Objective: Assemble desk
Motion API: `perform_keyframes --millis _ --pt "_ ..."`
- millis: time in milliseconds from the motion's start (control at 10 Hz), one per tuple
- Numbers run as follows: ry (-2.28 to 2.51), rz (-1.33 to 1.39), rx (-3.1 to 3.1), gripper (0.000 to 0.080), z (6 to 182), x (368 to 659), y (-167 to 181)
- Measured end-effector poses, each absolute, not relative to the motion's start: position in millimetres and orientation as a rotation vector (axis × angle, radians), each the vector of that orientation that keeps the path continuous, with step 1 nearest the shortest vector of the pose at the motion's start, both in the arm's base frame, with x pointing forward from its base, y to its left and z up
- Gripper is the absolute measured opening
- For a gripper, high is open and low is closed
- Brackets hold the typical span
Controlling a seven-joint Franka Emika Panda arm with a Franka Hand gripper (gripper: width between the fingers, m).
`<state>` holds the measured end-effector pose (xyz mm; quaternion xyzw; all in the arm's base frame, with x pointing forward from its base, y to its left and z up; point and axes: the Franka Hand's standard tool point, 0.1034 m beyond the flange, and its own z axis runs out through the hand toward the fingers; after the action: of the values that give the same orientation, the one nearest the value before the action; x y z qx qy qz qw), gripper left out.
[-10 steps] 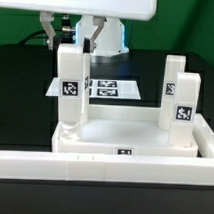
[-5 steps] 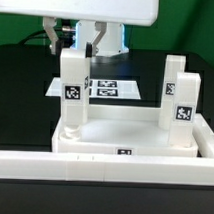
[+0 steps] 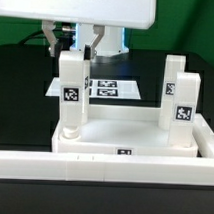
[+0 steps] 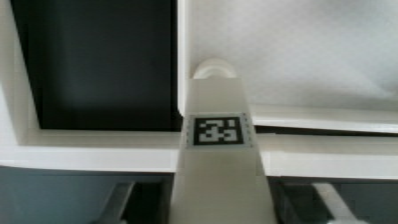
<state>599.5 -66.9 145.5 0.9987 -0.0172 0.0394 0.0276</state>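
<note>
We see the desk panel (image 3: 114, 135) lying flat on the black table (image 3: 20, 92), its raised rim up, just behind the long white border rail (image 3: 103, 173) that runs across the front of the exterior view. We take the panel as our landmark.

Four legs stand upright on the panel. One leg (image 3: 72, 92) rises from the panel's corner toward the exterior view's left, with a square tag on its face, and another stands just behind it. Two more stand on the panel's side toward the exterior view's right: the nearer leg (image 3: 185, 110) at the front corner and the farther leg (image 3: 172, 82) just behind it, each tagged.

Beyond the panel's far edge, the marker board (image 3: 108, 89) lies flat on the table.

The gripper (image 3: 82, 49) hangs directly above the nearer left-side leg, its fingers (image 3: 91, 46) reaching down around the leg's top. In the wrist view that same leg (image 4: 217, 140) runs up the middle of the picture, tag facing the camera, its rounded end pointing toward the panel's white surface (image 4: 302, 60) with the dark table beside it. The jaws stand partly closed, clasping the upper end of this leg.
</note>
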Motion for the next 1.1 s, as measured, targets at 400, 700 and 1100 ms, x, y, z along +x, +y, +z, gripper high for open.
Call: perform_keyframes --millis 400,700,1100 --pt "-0.049 0.148 3.077 0.0287 144.9 603.1 -66.7" --pt "-0.049 0.157 3.074 0.0287 144.8 604.3 -67.1" --pt "-0.049 0.16 3.074 0.0287 145.8 605.4 -67.6"
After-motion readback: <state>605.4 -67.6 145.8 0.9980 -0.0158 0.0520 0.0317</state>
